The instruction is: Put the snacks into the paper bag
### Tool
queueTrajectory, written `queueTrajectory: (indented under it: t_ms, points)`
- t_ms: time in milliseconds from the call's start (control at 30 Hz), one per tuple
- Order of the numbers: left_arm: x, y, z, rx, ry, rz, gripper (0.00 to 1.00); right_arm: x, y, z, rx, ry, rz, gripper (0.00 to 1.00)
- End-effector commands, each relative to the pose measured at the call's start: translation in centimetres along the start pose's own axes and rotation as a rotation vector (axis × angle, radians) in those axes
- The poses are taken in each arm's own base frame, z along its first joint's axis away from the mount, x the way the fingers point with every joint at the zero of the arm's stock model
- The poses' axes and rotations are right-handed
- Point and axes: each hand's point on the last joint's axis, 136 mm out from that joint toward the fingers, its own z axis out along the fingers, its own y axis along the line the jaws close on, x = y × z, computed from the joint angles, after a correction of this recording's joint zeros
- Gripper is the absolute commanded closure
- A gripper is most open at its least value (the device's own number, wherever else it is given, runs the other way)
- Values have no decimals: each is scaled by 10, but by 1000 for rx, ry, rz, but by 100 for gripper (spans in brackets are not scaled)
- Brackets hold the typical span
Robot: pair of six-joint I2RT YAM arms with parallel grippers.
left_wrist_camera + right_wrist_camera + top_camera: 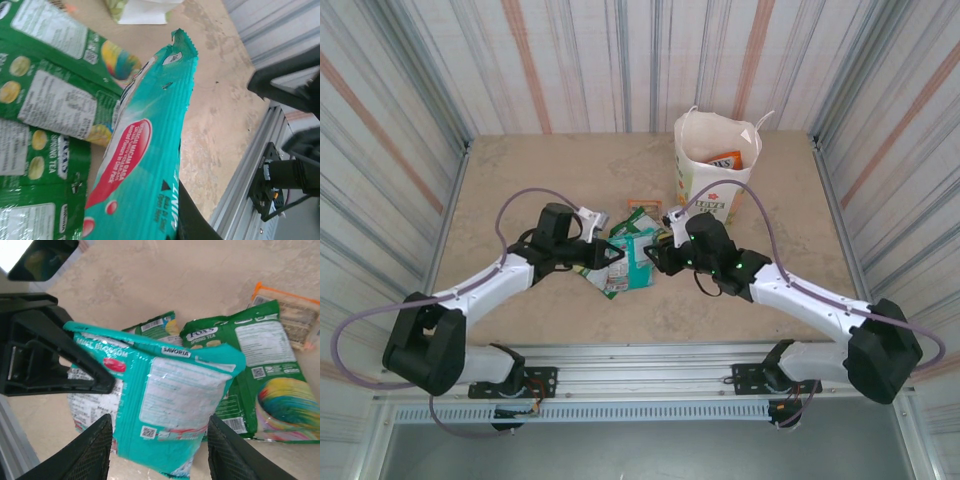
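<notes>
The teal packet (pixel 170 405) hangs between our grippers. The left gripper (pixel 102 382) is clamped on its upper corner, and the right gripper (pixel 160 450) is spread with a finger on either side of its lower edge. We judge it light, floppy and slick, so the crimped seam is the best hold. Green packets (pixel 265 360) lie just beyond. The paper bag (pixel 715 165) stands near, past the right gripper, its mouth open upward.

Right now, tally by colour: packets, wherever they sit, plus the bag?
teal packet: 1
green packets: 2
orange packets: 2, one of them inside the bag
bag: 1
Total: 6
</notes>
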Motion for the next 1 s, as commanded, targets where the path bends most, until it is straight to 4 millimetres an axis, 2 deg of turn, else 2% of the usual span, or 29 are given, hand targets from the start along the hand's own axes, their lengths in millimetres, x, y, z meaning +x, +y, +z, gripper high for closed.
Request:
queueTrajectory:
  t_ms: [0,433,633,833,867,967]
  points:
    - [-29,-40,-15,99,-85,168,100,-1,-4,-11,-15,-24,-27,46]
    - [-41,-74,-22,217,-150,287,100,-5,-23,-36,-90,-93,8,38]
    - [-41,-81,-23,262,-165,312,100,-11,-19,-44,-165,-160,23,36]
    - [-46,-92,-26,304,-180,346,100,2,-22,-42,-185,-149,28,34]
    - [-45,-93,-26,308,-179,351,100,-2,-19,-49,-193,-174,19,33]
    - [-46,-95,-26,321,-172,360,100,1,-22,-51,-179,-191,24,33]
